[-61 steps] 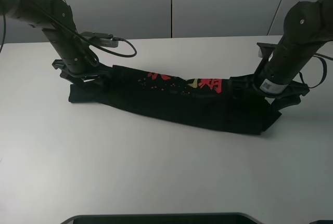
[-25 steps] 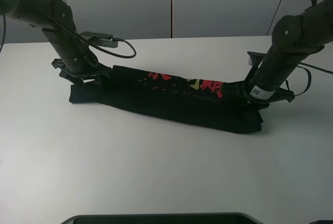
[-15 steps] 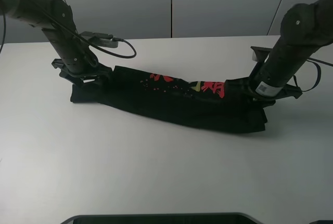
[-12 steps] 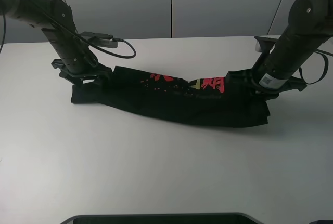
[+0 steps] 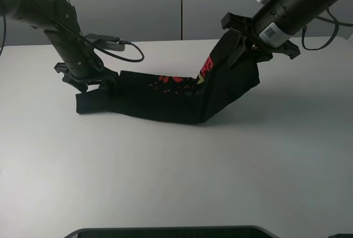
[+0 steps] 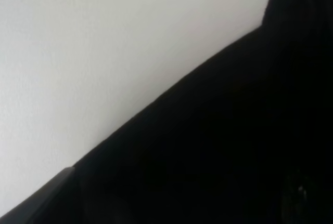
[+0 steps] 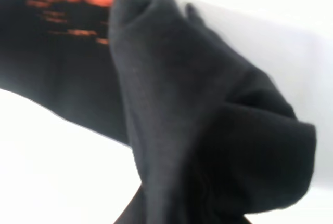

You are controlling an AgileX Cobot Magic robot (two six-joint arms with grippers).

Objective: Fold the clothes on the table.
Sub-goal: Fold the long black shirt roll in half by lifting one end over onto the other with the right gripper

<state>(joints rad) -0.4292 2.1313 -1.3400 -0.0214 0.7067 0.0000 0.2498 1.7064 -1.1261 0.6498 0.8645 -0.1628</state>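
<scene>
Now that the right gripper (image 5: 246, 41), pinching the shirt (image 5: 160, 102) by its 3 o'clock end, has lifted it, folding proceeds; left gripper (image 5: 88, 81) jaws spread.

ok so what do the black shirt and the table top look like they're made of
T-shirt: soft knit fabric, probably cotton, matte. Its raised end drapes limply in rounded folds, and the right wrist view shows a dull, finely textured surface. The red print looks like flat ink.
Table: hard, smooth white top with a low sheen, maybe laminate or painted board. What lies under the surface cannot be told.
</scene>
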